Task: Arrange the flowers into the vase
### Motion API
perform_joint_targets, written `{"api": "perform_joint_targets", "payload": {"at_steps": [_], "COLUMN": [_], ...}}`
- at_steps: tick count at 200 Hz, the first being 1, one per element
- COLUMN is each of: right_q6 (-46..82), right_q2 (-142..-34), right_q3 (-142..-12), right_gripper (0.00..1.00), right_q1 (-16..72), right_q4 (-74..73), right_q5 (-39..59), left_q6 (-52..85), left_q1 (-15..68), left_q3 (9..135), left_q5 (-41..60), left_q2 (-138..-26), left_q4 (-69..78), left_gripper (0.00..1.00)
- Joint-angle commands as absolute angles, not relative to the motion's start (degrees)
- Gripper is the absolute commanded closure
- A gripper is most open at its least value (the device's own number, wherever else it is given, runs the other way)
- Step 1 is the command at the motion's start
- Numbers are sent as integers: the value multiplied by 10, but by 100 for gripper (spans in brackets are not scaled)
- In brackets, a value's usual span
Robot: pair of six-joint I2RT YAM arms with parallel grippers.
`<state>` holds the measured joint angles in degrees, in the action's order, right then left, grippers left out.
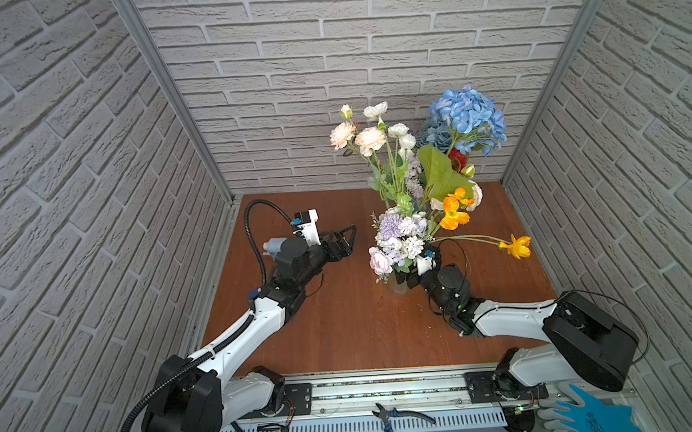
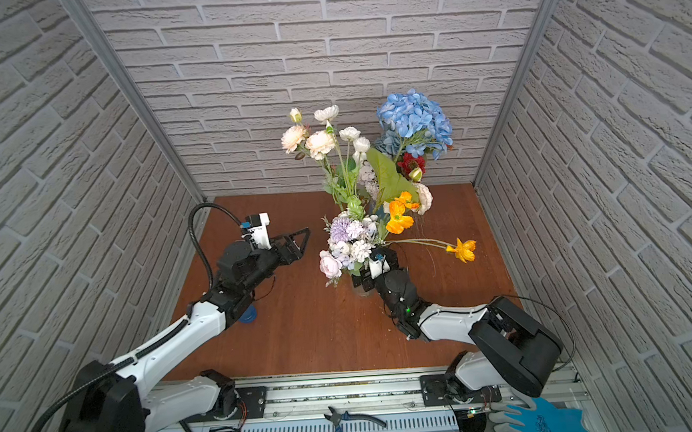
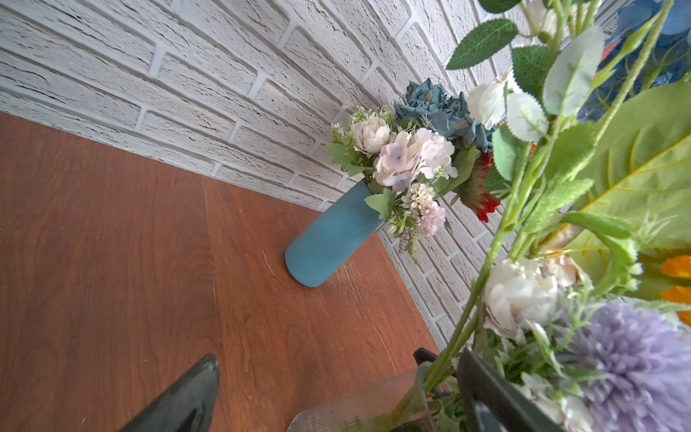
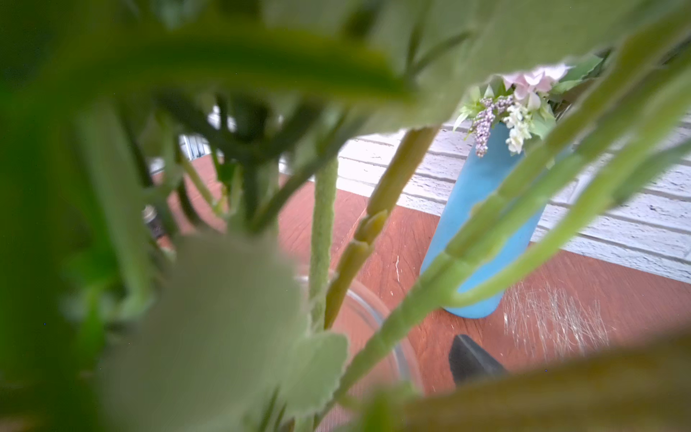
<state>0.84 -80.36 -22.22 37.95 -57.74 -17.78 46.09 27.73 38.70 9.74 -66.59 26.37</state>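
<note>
Hanging above the worktop (image 1: 343,325) with its jaws spread wide and nothing between them, the left tool (image 1: 352,238) points at the bouquet from just beside it. The right tool (image 1: 408,278) sits low among the stems at the mouth of the glass vase (image 1: 399,286). Its jaws also stand wide apart, and nothing looks pinched.

The flowers (image 1: 400,234) are all in vases, some in the glass vase near the middle of the worktop and the rest in a blue vase (image 3: 329,232) by the back wall. No stem seems to lie loose.

These artificial stems are probably light and springy, and the cloth heads soft enough to crush. The best hold is likely on bare stem below the leaves, never on a bloom. The orange bloom (image 1: 516,247) leans far out on a thin stalk, so it may swing or drag its neighbours. The loaded glass vase looks top-heavy and may tip if nudged.

Both top views hide the blue vase and the right tool's tips under foliage. The right wrist view is mostly blurred leaves, showing one dark fingertip (image 4: 475,359) only. I cannot tell which vase feeds the hydrangea (image 1: 469,118).
</note>
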Motion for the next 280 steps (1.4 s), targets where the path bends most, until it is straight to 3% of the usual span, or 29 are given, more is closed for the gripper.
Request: {"api": "perform_joint_targets", "payload": {"at_steps": [1,14,58,105,155,237,280], "right_q6": [7,6,10,-9,-33,-39,-31], "right_q2": [-830,-850,-882,-852,-843,-974,-1001], "right_q3": [-235,-231,-224,-261,-365,-518,-522], "right_gripper": [5,11,45,93,94,94,94], "right_q1": [376,376,375,376,381,381,383], "right_q4": [-683,-720,-777,-687,-554,-637,-690], "right_q5": [-170,-169,-169,-129,-79,-56,-65], "left_q6": [451,452,450,450,452,443,446], "left_q1": [272,272,269,266,247,204,186], "left_q3": [379,377,377,377,372,344,326], "left_q5": [91,91,91,91,90,83,80], "left_q2": [-652,-652,-649,-652,-641,-584,-572], "left_q4": [272,273,271,274,271,239,236], "left_gripper": [2,2,2,2,2,2,2]}}
